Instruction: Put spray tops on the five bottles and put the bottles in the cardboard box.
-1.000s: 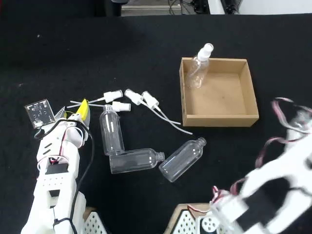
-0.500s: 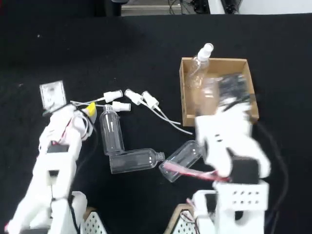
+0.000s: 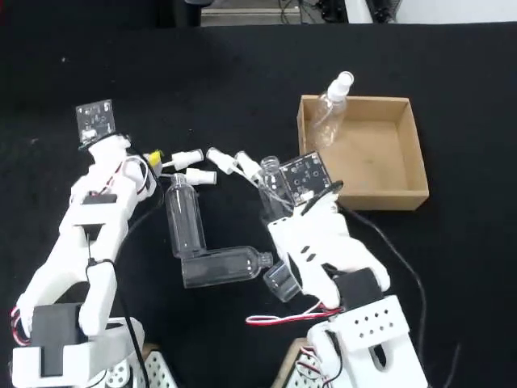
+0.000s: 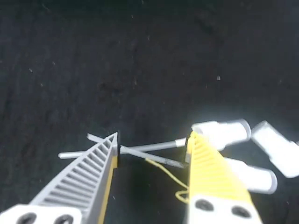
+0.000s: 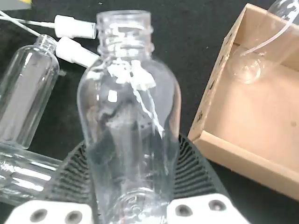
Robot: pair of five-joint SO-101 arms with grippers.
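Fingers [image 5: 70,172] of the right gripper [image 5: 135,161] pinching a clear open bottle [image 5: 131,107] by its body, neck pointing away from the wrist, near the middle of the black table [image 3: 242,73], just left of the cardboard box [image 3: 363,198]. Inside the box, at its far left corner, a capped bottle [image 3: 327,117] leaning on the wall, spray head above the rim. Left of the right arm, two more uncapped bottles lying on the table: a lengthwise bottle [image 3: 184,214] with neck to the far side, and a crosswise bottle [image 3: 226,265] at its base. Four loose spray tops [image 3: 222,160] just beyond them. Left gripper [image 4: 153,140] at the leftmost tops, fingers spread, thin dip tubes [image 4: 149,148] crossing the gap between the tips.
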